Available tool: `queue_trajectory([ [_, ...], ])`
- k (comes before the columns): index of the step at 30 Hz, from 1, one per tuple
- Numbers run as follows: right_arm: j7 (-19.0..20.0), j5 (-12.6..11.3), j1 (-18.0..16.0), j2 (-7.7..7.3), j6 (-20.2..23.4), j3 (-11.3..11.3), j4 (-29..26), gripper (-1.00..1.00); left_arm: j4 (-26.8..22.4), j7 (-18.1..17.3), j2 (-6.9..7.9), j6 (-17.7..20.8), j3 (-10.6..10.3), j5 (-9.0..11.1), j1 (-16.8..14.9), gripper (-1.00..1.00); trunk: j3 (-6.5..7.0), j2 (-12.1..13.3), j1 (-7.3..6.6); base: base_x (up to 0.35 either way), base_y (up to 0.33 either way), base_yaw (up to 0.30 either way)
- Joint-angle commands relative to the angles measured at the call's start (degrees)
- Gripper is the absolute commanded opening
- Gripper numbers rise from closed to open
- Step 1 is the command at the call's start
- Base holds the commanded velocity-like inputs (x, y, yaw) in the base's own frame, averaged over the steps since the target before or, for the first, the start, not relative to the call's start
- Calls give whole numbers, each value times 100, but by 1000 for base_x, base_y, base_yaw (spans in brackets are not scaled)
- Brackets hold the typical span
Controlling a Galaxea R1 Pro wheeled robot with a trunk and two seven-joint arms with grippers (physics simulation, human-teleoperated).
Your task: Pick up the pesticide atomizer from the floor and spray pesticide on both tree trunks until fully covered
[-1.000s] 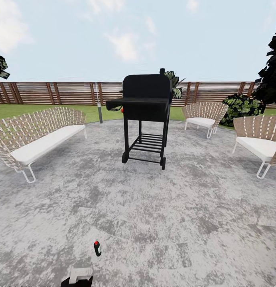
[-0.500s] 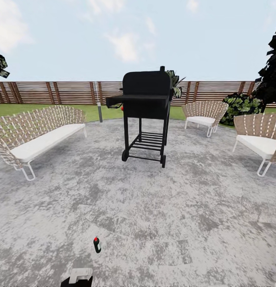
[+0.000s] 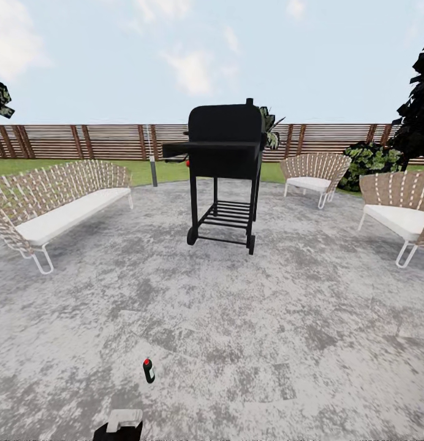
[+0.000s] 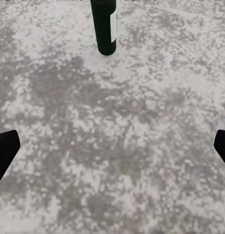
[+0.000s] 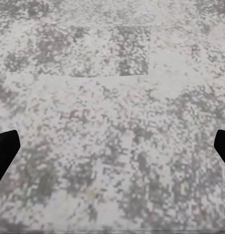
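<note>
The pesticide atomizer [image 3: 149,370], a slim black bottle with a red top, stands upright on the grey speckled floor [image 3: 267,343] near the bottom of the head view. Its black body and white label [image 4: 105,27] also appear in the left wrist view, a short way beyond my left gripper [image 4: 112,151]. That gripper is open, with nothing between its fingers. Just below the bottle in the head view is my left arm's end [image 3: 122,424]. My right gripper [image 5: 112,148] is open over bare paving. The pale-trunked trees are out of view.
A black grill on wheels [image 3: 223,171] stands ahead at mid-floor. A woven sofa [image 3: 59,205] is at the left, and two woven chairs [image 3: 313,174] [image 3: 403,211] are at the right. Lawn and slat fence [image 3: 83,142] lie behind. A near-black tree [image 3: 415,116] rises at the far right.
The whole picture has slid slightly upward, so the camera has moved. The atomizer stands as before, and both grippers stay open.
</note>
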Motion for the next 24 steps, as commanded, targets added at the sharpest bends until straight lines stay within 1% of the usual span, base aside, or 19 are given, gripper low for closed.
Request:
queue_trajectory([
  [1,-3,1,-3,0,-19,-2,24,100,-9,2,0,-2,0,14,-20,100,-24,-43,21,0,0,0],
  [2,-3,-2,-5,0,-18,-6,27,100,-32,12,0,13,0,15,-36,100,-42,-84,43,0,0,0],
  [3,-3,-7,-28,1,-16,-9,-10,100,-73,34,-4,27,0,6,-128,100,-60,-124,65,0,0,0],
  [5,-7,0,-153,1,-8,-11,-153,100,-122,47,-2,61,-10,-13,-399,100,-95,-204,109,0,0,0],
  [6,-8,3,-207,1,-6,-11,-191,100,-124,49,-2,83,-12,-16,-485,100,-113,-244,131,0,0,0],
  [8,-9,9,-499,2,1,-12,-313,100,-121,54,-1,257,-12,-22,-828,100,-149,-324,175,0,0,0],
  [11,-8,19,-1084,2,16,-9,-374,100,-164,56,0,677,-3,-26,-1251,100,-203,-445,241,0,0,0],
  [12,-9,20,-1177,2,20,-10,-377,100,-170,56,0,739,-2,-28,-1311,100,-221,-485,263,0,0,0],
  [13,-7,21,-1350,2,31,-7,-381,100,-177,56,-3,850,-8,-31,-1427,100,-239,-525,285,0,0,0],
  [14,-6,21,-1432,2,35,-6,-385,100,-179,56,-4,895,-10,-32,-1482,100,-257,-565,307,0,0,0],
  [15,-4,22,-1649,2,52,-8,-391,100,-182,56,-6,987,-13,-34,-1608,100,-275,-605,329,0,0,0],
  [17,-4,22,-1860,2,60,-9,-392,100,-184,51,-8,1040,-16,-35,-1684,100,-311,-685,373,0,0,0],
  [19,3,23,-1971,-4,52,-15,-363,100,-177,49,-3,1021,-5,-34,-1688,100,-355,-688,378,0,0,0],
  [21,10,23,-2007,-6,42,-9,-309,100,-166,46,16,999,-2,-26,-1674,100,-400,-691,383,0,0,0],
  [24,30,23,-2020,-7,37,-5,-196,100,-161,6,119,996,0,10,-1668,100,-466,-695,391,0,0,0],
])
